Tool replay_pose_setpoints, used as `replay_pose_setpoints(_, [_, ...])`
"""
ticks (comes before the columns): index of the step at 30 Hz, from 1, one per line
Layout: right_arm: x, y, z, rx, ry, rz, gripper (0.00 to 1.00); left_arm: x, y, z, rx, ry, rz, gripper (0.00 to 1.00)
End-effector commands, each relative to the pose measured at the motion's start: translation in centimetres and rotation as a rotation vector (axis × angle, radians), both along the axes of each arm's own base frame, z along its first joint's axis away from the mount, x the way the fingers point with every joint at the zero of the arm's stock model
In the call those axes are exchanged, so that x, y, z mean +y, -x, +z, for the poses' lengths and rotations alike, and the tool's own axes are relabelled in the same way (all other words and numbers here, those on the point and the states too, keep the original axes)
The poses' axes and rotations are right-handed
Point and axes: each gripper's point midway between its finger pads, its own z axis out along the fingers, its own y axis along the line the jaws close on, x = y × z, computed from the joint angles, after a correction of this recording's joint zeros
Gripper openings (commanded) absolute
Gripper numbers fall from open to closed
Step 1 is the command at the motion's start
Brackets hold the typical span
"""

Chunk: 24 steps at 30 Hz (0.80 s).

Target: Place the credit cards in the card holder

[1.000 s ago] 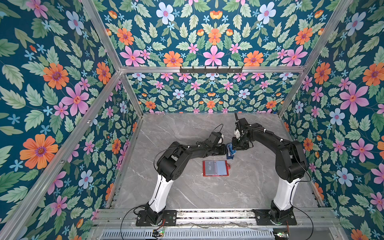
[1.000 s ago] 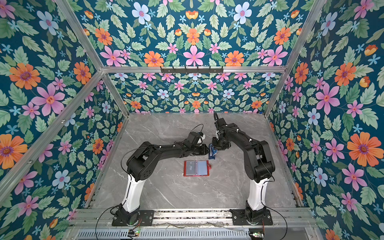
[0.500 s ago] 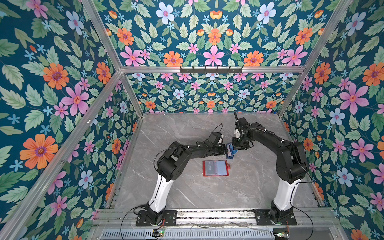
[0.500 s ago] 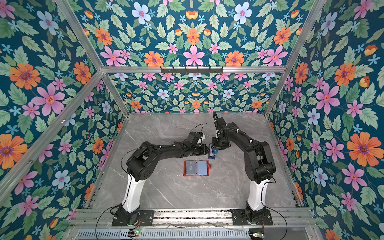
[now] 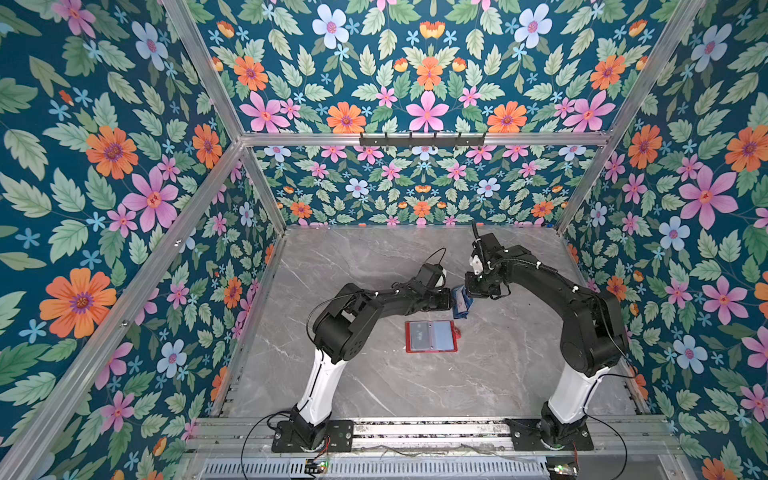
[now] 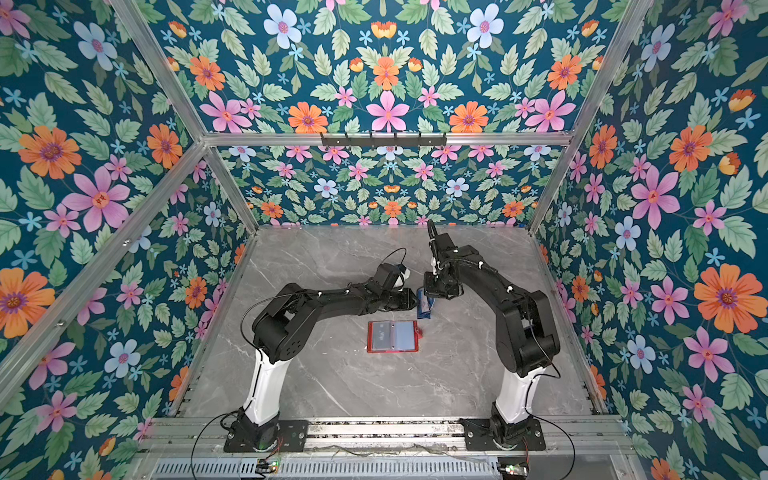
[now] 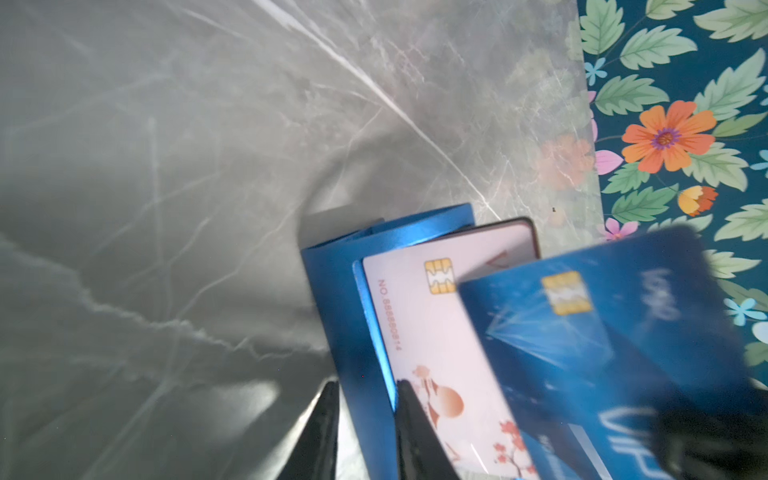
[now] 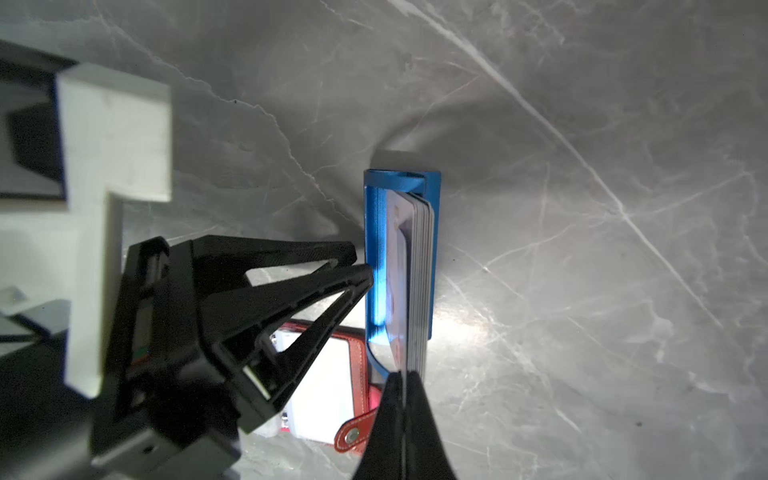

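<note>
Credit cards (image 8: 419,270) stand on edge in the blue stand (image 7: 332,291), mid-counter (image 5: 374,386). The card holder (image 5: 431,336) lies open, nearer the front edge. Left fingers (image 7: 322,436) straddle the stand's wall. Right fingers (image 8: 386,424) are pinched together on one blue card (image 7: 602,332). The cards look light, stiff and slick, so an exposed edge is probably the best hold.

Card holder (image 5: 431,336) lies open on the grey tabletop (image 5: 374,382); beyond it, left gripper (image 5: 451,298) and right gripper (image 5: 469,292) flank the blue stand (image 5: 460,307).
</note>
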Motion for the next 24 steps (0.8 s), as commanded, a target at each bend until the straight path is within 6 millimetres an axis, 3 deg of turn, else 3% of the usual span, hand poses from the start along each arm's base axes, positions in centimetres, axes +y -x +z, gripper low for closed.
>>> replay_pose_setpoints(1, [0.3, -0.1, 1.3, -0.044, -0.045, -0.024, 0.0, -0.3, 0.0, 1.6, -0.03, 0.005, -0.033, 0.28])
replay_pose_setpoints(7, [0.4, 0.6, 3.9, -0.133, -0.112, -0.047, 0.0, -0.2, 0.2, 4.6, -0.079, 0.021, -0.057, 0.37])
replay_pose_setpoints(12, [1.2, 2.2, 4.9, -0.159, -0.195, -0.008, 0.0, 1.9, 0.9, 6.9, -0.139, 0.0, -0.027, 0.37])
replay_pose_setpoints(16, [2.4, 4.0, 4.5, -0.147, -0.278, 0.039, 0.0, 5.0, 2.0, 7.5, -0.187, -0.067, 0.018, 0.37])
replay_pose_setpoints(24, [4.8, 7.0, 3.4, -0.122, -0.408, 0.09, 0.0, 11.9, 5.0, 5.9, -0.215, -0.224, 0.109, 0.37])
